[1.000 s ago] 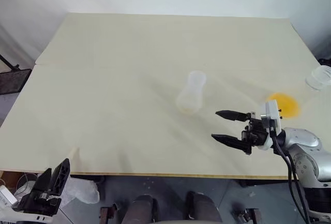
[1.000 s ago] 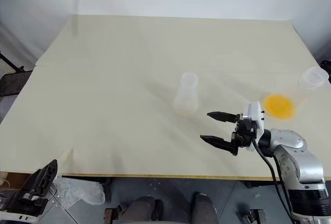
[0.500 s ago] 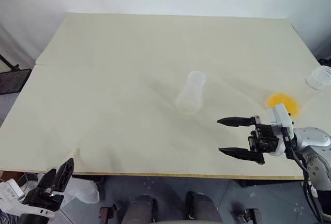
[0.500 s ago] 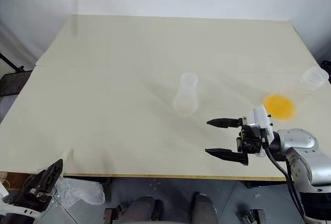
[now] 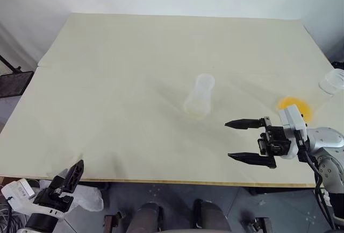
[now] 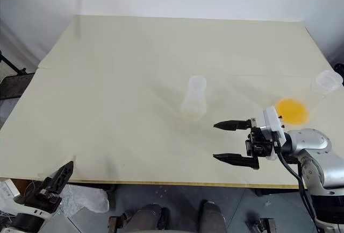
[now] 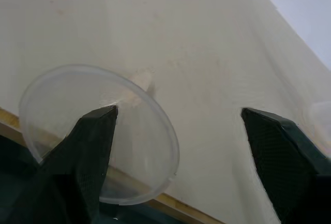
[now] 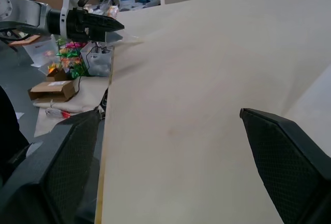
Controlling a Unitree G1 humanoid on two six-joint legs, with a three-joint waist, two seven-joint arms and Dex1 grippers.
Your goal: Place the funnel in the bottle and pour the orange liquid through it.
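The bottle stands upright near the middle of the table, clear and colourless. The orange liquid sits in the bottom of a clear cup at the table's right edge. The funnel, a clear cone, lies on the front left corner. My left gripper is open at that corner, just above the table's edge. One finger overlaps the funnel's round rim; I cannot tell whether it touches. My right gripper hangs open over the front right of the table, pointing left, nothing between its fingers.
A crumpled clear plastic bag lies on the floor below the front left corner. Boxes and clutter stand on the floor beyond the table's left side. The table's wooden front edge runs close under the funnel.
My left gripper has come forward to the table's front left corner. My right wrist has turned a little, staying open in about the same place.
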